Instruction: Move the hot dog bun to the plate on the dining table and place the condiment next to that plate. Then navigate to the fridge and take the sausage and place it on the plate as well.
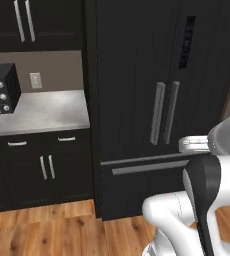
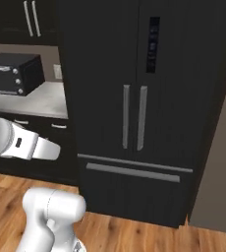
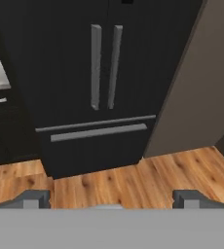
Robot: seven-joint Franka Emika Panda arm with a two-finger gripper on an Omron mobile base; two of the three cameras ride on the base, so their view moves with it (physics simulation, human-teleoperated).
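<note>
Found facing the shut fridge (image 3: 99,82) with gripper (image 3: 112,198) spread wide and empty; judged best to square up on one grey handle (image 3: 96,66) before reaching.

Flat, even rendered light fills all three pictures, with no clear source and almost no cast shadows; the black fridge (image 1: 157,100) stays so dark that its door seams barely show. The grey surface (image 1: 37,112) at nine o'clock in the left base view is a bright patch, perhaps a soft sheen. Everything looks slightly soft and coarse, edges included.
</note>
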